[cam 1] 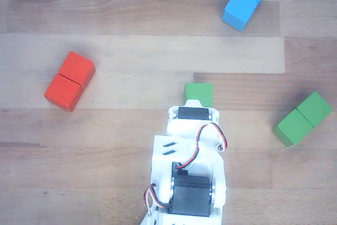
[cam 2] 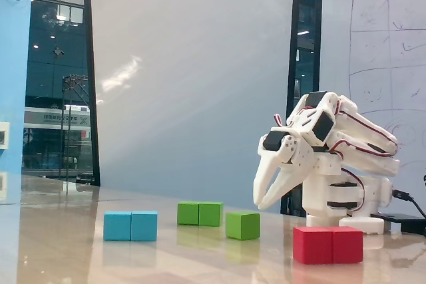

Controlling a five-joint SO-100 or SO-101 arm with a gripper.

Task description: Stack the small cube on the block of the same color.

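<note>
Green, rigid and likely light, the small cube [cam 1: 198, 93] sits mid-frame; pinch its flat opposite sides. The gripper [cam 2: 265, 196] hangs shut, empty.

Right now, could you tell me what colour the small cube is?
Green, clearest in the other view: small cube.

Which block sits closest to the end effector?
The small green cube, just ahead of the end effector. It is a single cube; the red, blue and long green blocks are doubles lying farther off.
</note>
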